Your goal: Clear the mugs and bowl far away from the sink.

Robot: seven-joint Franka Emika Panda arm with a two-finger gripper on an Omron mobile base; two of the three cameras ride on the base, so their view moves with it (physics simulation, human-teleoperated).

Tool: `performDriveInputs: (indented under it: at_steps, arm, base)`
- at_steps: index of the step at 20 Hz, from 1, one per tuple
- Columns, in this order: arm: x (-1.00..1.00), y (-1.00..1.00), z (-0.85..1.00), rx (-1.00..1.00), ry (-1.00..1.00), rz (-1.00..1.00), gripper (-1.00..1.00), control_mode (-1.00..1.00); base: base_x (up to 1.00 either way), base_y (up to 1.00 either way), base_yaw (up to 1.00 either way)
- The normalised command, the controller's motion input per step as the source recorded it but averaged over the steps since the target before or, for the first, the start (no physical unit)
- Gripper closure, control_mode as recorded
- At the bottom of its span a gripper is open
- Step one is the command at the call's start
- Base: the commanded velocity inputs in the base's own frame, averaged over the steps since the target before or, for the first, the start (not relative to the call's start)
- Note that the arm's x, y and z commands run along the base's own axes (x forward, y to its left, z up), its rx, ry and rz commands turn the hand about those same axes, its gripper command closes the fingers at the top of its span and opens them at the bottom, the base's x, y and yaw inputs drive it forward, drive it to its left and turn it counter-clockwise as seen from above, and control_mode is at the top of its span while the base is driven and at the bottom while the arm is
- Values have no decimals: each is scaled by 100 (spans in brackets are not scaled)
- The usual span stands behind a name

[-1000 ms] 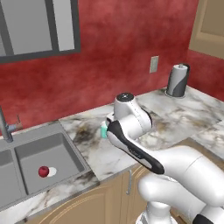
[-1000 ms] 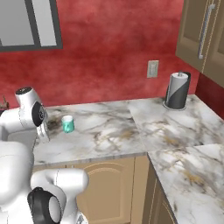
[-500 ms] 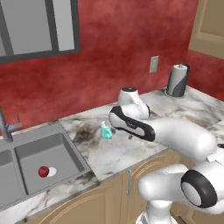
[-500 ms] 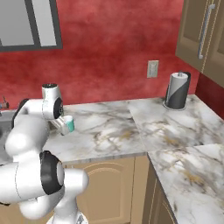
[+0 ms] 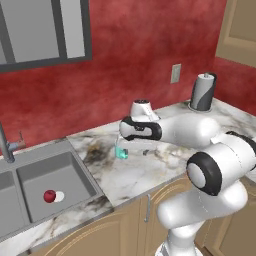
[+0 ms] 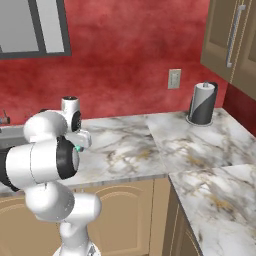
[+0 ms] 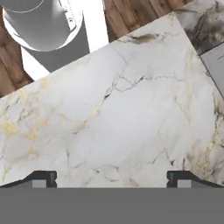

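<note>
Now swung over the counter (image 5: 150, 165) | gripper (image 7: 112, 177) spread wide, empty | mint mug (image 5: 120, 151) just below, ungrabbed

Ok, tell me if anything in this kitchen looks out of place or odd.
One thing stands out: a red apple lies on the floor of the sink basin beside a small white object I cannot identify. The mint-green mug stands upright on the marble counter, nothing spilled. The paper towel roll stands straight.
</note>
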Motion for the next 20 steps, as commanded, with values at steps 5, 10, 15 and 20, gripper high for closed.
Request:
performDriveInputs:
  at_steps: [5,10,15,20]
  arm:
    - [37,27,-30,0,0,34,-100,-100]
    - [43,23,-40,0,-3,25,-100,-100]
    - [40,1,-18,0,-9,18,-100,-100]
    - [32,0,-17,0,-14,11,-100,-100]
  base:
    - [0,0,0]
    - [0,0,0]
    - [0,0,0]
    - [0,0,0]
